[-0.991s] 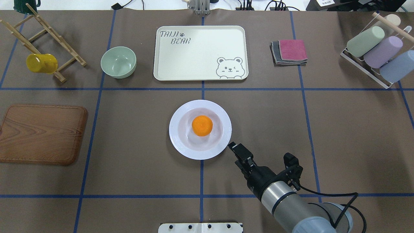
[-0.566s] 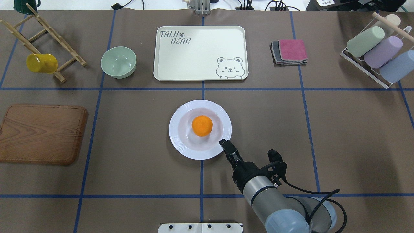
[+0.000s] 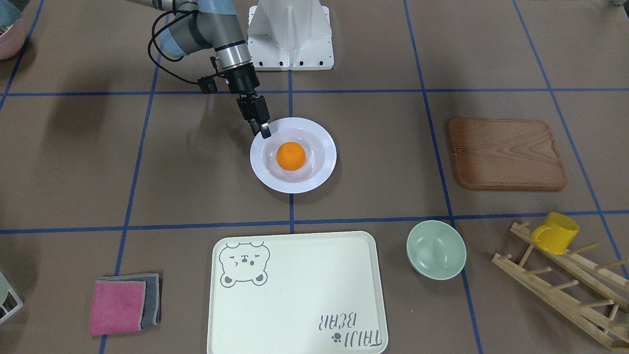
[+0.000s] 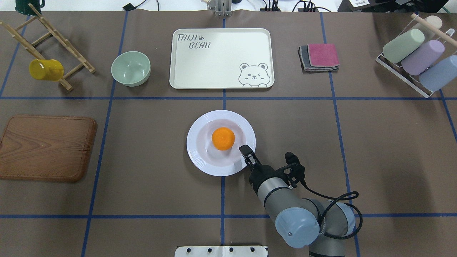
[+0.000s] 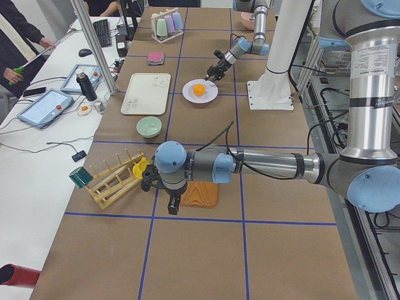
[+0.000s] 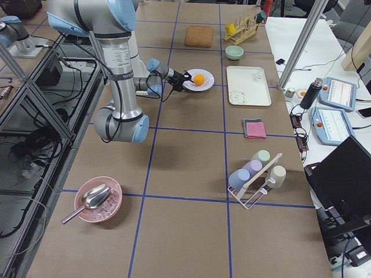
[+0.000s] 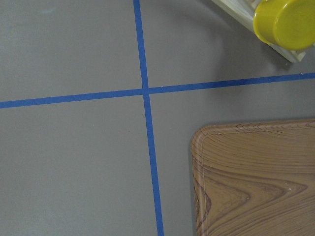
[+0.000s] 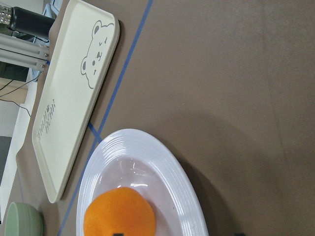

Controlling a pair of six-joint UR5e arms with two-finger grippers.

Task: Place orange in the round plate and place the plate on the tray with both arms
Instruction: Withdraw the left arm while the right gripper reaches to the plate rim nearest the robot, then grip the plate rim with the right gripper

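The orange sits in the sunken middle of the round plate, which stands on the desk near its centre, well apart from the tray beyond it. The right claw is low at the plate's rim on the robot's own side, and the wrist view shows its fingers apart with the ribbed rim between them. The left claw hangs over the edge of the wooden board, near the yellow mug; I cannot tell from here whether it is parted or closed.
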